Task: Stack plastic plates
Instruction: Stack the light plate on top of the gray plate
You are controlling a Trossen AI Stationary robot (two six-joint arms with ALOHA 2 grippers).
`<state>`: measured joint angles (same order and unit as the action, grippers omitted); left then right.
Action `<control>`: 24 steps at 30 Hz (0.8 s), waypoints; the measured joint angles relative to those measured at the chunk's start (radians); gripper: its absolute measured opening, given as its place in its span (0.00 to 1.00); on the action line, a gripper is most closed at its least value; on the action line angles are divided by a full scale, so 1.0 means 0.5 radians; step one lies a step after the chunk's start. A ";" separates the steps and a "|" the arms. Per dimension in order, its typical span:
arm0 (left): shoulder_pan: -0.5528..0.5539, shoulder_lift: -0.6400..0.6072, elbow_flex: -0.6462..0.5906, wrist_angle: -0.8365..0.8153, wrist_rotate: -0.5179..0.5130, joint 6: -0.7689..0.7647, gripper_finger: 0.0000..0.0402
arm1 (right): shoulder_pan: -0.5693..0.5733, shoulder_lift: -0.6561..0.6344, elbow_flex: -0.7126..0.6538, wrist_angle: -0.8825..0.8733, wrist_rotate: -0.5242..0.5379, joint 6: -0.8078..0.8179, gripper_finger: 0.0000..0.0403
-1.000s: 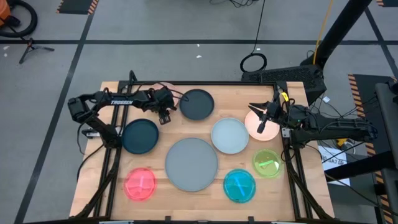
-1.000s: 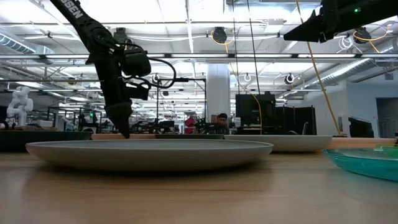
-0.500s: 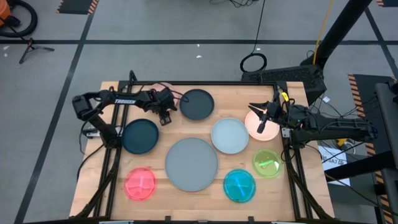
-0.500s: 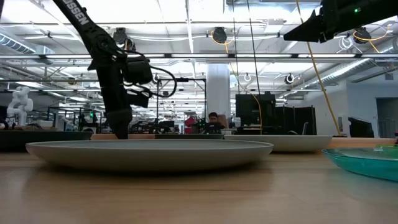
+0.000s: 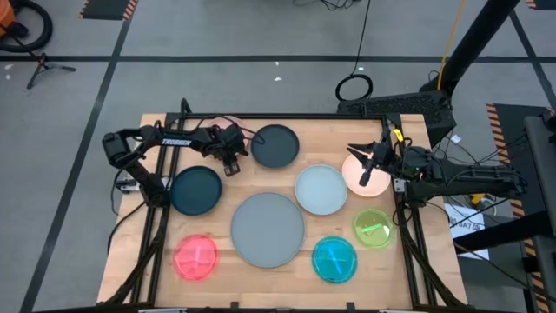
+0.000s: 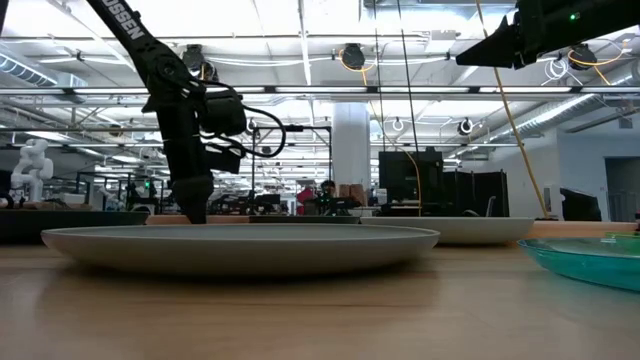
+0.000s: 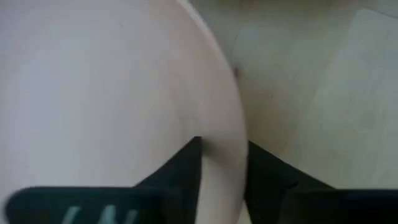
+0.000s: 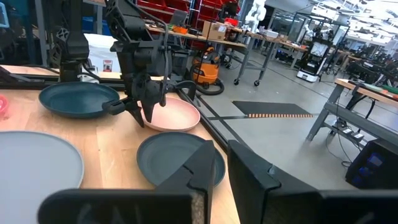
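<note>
Nine round plates lie flat on the wooden table (image 5: 156, 261): a large grey one (image 5: 268, 229), two dark teal (image 5: 275, 145) (image 5: 196, 189), a pale blue one (image 5: 321, 189), translucent red (image 5: 196, 257), cyan (image 5: 334, 259) and green (image 5: 373, 228) ones, and two peach-pink ones. My left gripper (image 5: 228, 155) stands on the far-left peach-pink plate (image 8: 174, 115), which the arm mostly hides in the high view. My right gripper (image 5: 368, 167) is shut and hovers high over the right peach-pink plate (image 5: 356, 174). My left gripper (image 7: 224, 180) has the far-left peach-pink plate by its rim (image 7: 221, 143) on the side toward the table's near edge. One finger (image 7: 186, 168) is inside the rim and one outside. It comes from above, pointing down (image 8: 138, 115). The plate lies flat on the table.
Black rails run along the table's left and right edges (image 5: 408, 235). Bare wood shows between the plates and along the near edge. Beyond the far edge are workshop benches, and a person sits far off (image 6: 325, 195).
My left gripper has tipped to stand more upright over the far-left peach-pink plate and has settled slightly toward the table. No plate has moved.
</note>
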<state>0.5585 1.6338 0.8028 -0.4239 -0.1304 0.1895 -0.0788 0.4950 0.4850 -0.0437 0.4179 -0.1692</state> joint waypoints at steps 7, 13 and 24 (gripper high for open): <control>-0.022 0.002 0.104 -0.197 -0.112 -0.035 0.03 | 0.000 0.000 0.000 0.000 0.000 0.000 0.10; -0.156 0.007 0.367 -0.549 -0.226 -0.038 0.03 | 0.000 0.000 0.000 0.000 0.000 0.000 0.10; -0.499 0.004 0.987 -1.305 -0.435 -0.261 0.03 | 0.000 0.000 0.000 0.001 0.000 0.001 0.10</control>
<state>0.3088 1.6360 1.2963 -1.0764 -0.3479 0.0589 -0.0788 0.4950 0.4850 -0.0433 0.4179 -0.1688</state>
